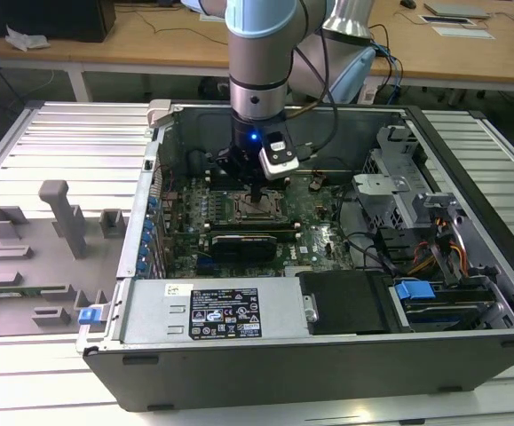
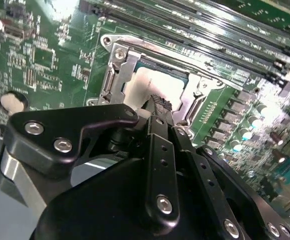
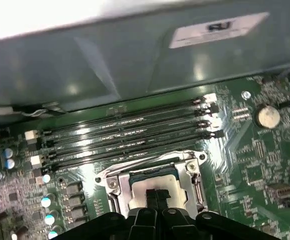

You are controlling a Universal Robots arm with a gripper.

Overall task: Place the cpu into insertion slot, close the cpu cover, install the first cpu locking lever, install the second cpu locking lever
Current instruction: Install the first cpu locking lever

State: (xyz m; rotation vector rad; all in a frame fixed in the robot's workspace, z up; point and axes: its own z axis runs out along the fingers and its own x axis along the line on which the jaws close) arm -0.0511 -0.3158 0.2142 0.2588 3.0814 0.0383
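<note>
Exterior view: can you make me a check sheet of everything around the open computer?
Surface: slatted metal table with an open computer case on it.
Job's things: the chip sits in its socket on the green board; the metal cover frame lies around it.
Clutter: grey plastic holders on the table, at the exterior view's left.
Jaws: shut together, tips down at the chip's middle.
Cables: a black cable loops off the arm; coloured wires lie inside the case, at the exterior view's right.
Surroundings: wooden desks behind the table.
</note>
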